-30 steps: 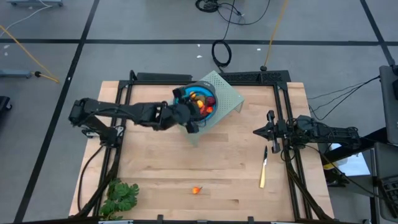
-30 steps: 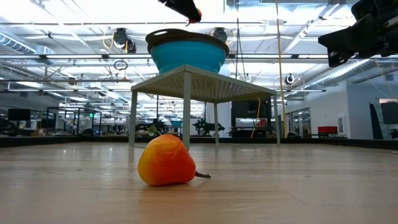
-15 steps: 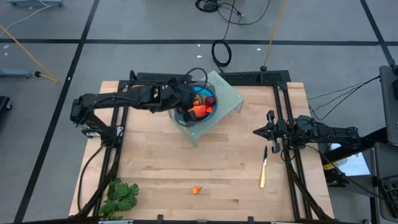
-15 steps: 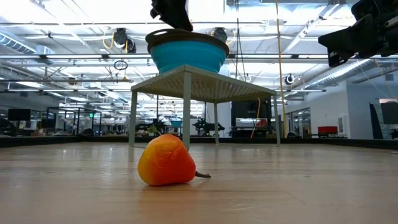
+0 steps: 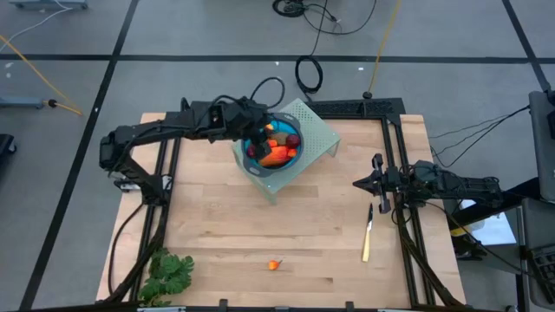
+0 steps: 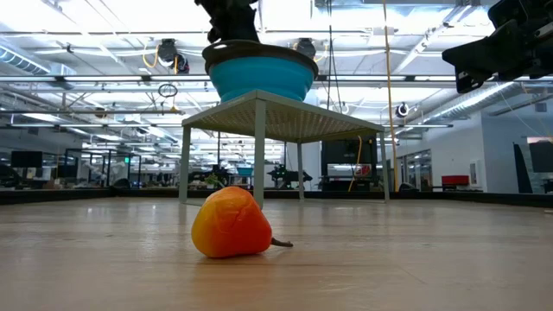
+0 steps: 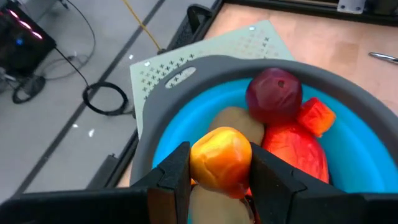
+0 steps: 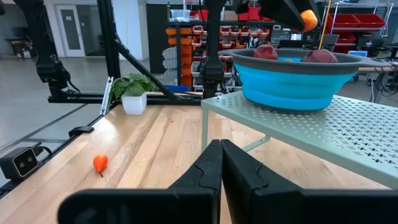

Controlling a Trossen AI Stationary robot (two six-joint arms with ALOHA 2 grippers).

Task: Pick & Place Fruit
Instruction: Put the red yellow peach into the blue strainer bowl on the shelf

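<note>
the left gripper (image 7: 219, 180) has swung from the bowl's near side to over its rim on the left arm's side, and it is clamped on a small orange-yellow fruit (image 7: 221, 160). the blue bowl (image 5: 257, 166) sits on a pale green perforated stand (image 5: 317, 128) and holds a dark red ball (image 7: 274, 94), an orange-red piece (image 7: 295, 149) and a brown-green oval (image 7: 238, 121). one orange-red fruit (image 5: 274, 264) lies on the wooden table (image 5: 225, 225), well apart from the bowl. the right gripper (image 8: 220, 163) waits closed and empty, far from the bowl, beside a yellow-handled knife (image 5: 367, 239).
</note>
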